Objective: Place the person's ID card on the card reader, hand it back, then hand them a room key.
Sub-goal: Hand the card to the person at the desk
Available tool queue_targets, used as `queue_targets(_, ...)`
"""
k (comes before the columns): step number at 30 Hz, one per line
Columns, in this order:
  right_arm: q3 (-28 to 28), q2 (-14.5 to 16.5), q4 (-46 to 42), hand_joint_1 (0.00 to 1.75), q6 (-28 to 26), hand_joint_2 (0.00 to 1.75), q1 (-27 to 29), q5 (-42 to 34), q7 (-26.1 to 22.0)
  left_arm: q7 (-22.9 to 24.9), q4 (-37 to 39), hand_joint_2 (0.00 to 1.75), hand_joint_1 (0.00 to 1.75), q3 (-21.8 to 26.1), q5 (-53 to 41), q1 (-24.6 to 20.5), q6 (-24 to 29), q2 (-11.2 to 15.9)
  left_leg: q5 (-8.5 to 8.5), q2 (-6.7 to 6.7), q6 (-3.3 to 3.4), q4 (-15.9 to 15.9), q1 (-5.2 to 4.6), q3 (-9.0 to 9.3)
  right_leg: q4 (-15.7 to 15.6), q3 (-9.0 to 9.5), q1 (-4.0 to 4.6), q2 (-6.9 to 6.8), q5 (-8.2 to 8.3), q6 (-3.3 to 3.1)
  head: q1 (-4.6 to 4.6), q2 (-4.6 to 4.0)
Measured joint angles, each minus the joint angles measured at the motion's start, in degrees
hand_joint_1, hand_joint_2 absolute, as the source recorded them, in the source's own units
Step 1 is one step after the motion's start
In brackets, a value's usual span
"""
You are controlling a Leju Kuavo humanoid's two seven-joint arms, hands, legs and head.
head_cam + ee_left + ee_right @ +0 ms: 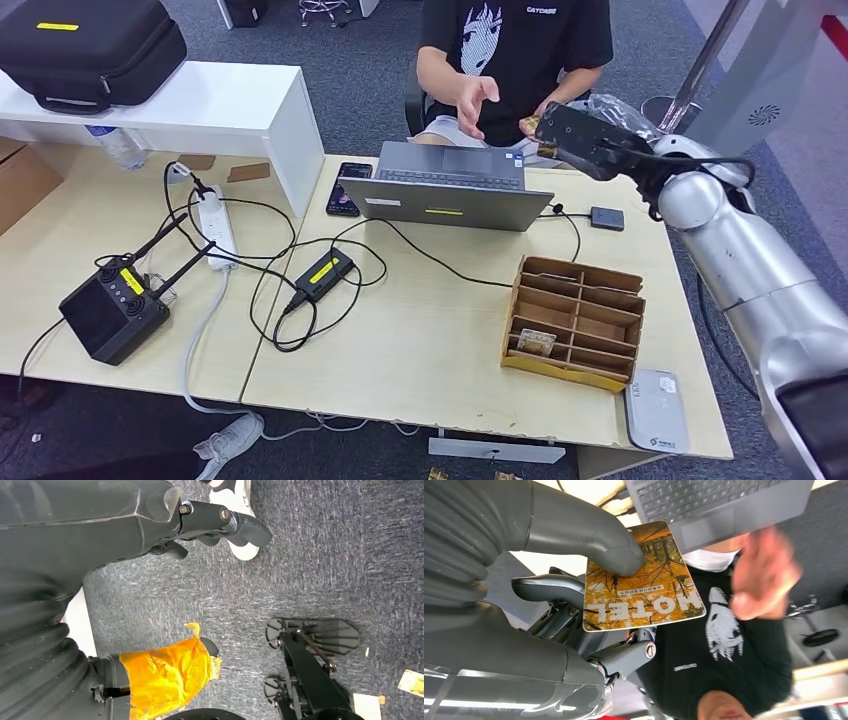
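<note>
**Right hand holds the room key out over the laptop**

On my right wrist feed, the right hand (589, 605) has its thick thumb pressed down on the room key (641, 580), an orange card printed HOTEL with autumn trees, while darker fingers (549, 587) sit beneath it, so the card is pinched flat. From the head camera I see that same hand (580, 135) stretched past the far edge of the table (420, 340), with just a sliver of the card (529, 125) showing at its tip. The person's hand (473, 103) is raised with fingers apart, near the card but not touching it; on the wrist feed it is blurred.

My left hand (200, 520) hangs over grey carpet (350, 555); its dark fingers are curled in around nothing, and orange tape wraps the thumb.

Nearest me on the table lies the white card reader (656, 408), just beside a wooden organiser (575, 320) with one card in a near compartment. Further left are a black box with antennas (112, 310), tangled cables and a power strip (217, 225). The open laptop (447, 187) stands at the far edge with a phone (349, 187) beside it. Beyond sits the person (515, 50) in a black shirt, and a black case (85, 45) rests on a white shelf (250, 110)
</note>
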Motion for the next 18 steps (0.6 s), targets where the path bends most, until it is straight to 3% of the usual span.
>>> queue_targets(6,3.05,5.71,11.71,1.75,-1.40,1.75,-6.32,0.20,0.76,0.14,0.00,1.75,0.00,-1.13,-1.01,-0.04,-0.08,0.13,0.00,0.01,0.00,0.00,0.02,0.01,0.00,-0.02,0.01,0.00,0.00,0.00,0.01,0.00)
queue_targets(8,3.75,7.06,13.99,1.62,-1.94,1.75,-7.04,0.24,0.02,0.28,0.00,1.75,0.00,-1.32,-1.17,-0.03,-0.08,0.18,0.00,0.01,0.00,0.00,0.03,0.02,0.00,-0.02,0.01,0.00,0.00,0.00,0.00,0.00)
queue_targets(11,4.53,8.62,16.23,0.36,-1.21,1.75,-7.22,-0.39,-1.46,0.53,0.00,1.75,0.00,-1.43,-1.21,-0.03,-0.08,0.25,0.00,-0.02,0.00,0.00,0.03,0.01,0.00,-0.03,0.01,-0.01,0.00,0.00,0.00,0.00)
queue_targets(12,4.69,8.99,16.73,0.02,-0.28,1.75,-7.23,-0.93,-2.14,0.58,0.00,1.75,0.00,-1.45,-1.21,-0.02,-0.08,0.27,0.00,-0.04,0.00,0.01,0.03,0.00,0.00,-0.03,0.01,-0.02,0.00,0.00,0.00,0.00)
queue_targets(15,5.01,9.50,17.61,0.00,3.35,1.75,-7.21,-3.51,-4.85,0.79,0.00,1.75,0.00,-1.52,-1.17,0.03,-0.08,0.30,0.00,-0.06,-0.01,0.01,0.03,-0.02,-0.01,-0.05,0.01,-0.02,-0.01,0.00,-0.01,0.00)
queue_targets(18,5.16,9.53,17.86,0.00,5.70,0.44,-7.08,-6.43,-7.63,1.09,0.00,1.75,0.00,-1.58,-0.95,0.07,-0.08,0.35,-0.01,-0.04,-0.01,0.01,0.03,-0.02,-0.03,-0.07,0.00,-0.01,-0.01,0.00,0.01,0.00)
